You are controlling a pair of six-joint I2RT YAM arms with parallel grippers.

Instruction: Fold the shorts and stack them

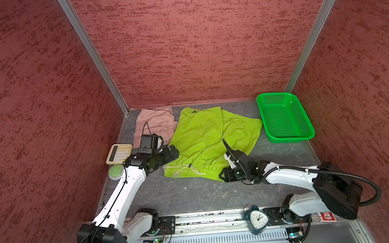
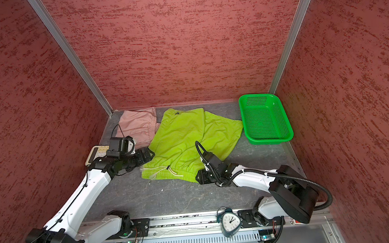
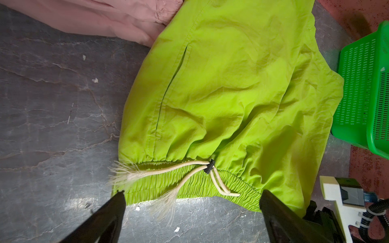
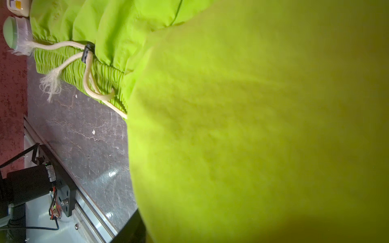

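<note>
If tugged by one corner alone across the grey surface, could skew the lime green shorts onto the pink shorts beside them. Spread flat, waistband just ahead of wide-apart left jaws; right jaws at its other corner, buried in cloth, perhaps clamped: cannot tell.
</note>
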